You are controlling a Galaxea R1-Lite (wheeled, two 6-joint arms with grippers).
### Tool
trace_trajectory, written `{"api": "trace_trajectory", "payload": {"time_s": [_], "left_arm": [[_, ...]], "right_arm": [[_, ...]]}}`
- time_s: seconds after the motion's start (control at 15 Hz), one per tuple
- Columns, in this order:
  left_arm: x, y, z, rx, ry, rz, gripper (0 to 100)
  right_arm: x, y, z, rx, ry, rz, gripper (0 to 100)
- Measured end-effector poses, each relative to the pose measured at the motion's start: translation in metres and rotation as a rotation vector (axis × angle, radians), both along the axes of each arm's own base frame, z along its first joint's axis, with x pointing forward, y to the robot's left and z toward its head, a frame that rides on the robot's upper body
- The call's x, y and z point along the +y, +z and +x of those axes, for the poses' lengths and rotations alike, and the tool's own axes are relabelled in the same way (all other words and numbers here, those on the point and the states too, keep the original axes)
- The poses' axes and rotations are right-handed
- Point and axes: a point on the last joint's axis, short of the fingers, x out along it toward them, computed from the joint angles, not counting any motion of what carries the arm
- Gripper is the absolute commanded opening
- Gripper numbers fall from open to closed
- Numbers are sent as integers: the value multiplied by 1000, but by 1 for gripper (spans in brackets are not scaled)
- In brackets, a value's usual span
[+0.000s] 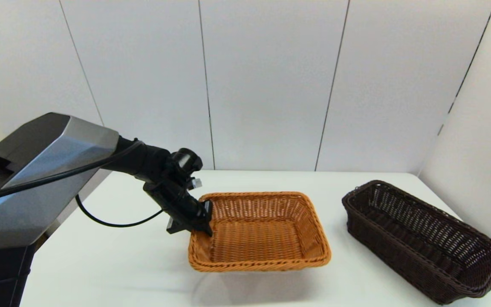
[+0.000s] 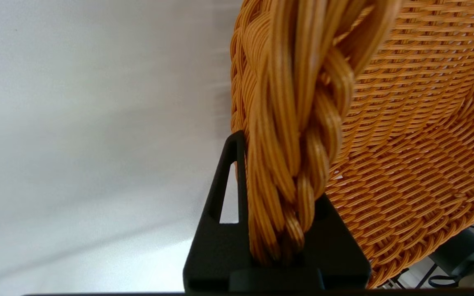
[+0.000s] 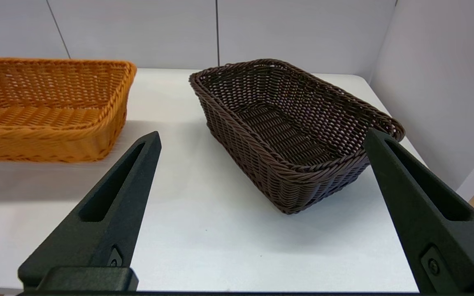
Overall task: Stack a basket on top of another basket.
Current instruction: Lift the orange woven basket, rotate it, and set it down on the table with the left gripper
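Observation:
The orange-tan basket (image 1: 262, 232) hangs a little above the white table, casting a shadow beneath it. My left gripper (image 1: 207, 221) is shut on the braided rim of its left side. The left wrist view shows the rim (image 2: 290, 123) clamped in my left gripper (image 2: 278, 164), with the basket's woven floor (image 2: 418, 156) beyond. The dark brown basket (image 1: 420, 238) stands on the table at the right, empty and apart from the orange one. In the right wrist view my right gripper (image 3: 261, 135) is open, held back from the dark basket (image 3: 294, 131), with the orange basket (image 3: 47, 102) off to one side.
The white table (image 1: 122, 256) ends close to the dark basket at the front right. White wall panels (image 1: 271, 85) close off the back and the right side. A black cable (image 1: 113, 221) loops under my left arm.

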Motion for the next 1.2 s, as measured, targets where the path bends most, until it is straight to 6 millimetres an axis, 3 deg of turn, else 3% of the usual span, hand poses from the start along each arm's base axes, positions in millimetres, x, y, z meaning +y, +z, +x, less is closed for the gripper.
{"api": "trace_trajectory", "payload": {"time_s": [0.87, 0.93, 1.2], "left_arm": [[-1, -2, 4, 19, 8, 4, 0], [-1, -1, 4, 24, 13, 4, 100], [-2, 0, 5, 28, 13, 3, 100]], "right_arm": [[0, 0, 0, 0, 0, 0, 100], [0, 0, 0, 0, 0, 0, 100], [0, 0, 0, 0, 0, 0, 100]]}}
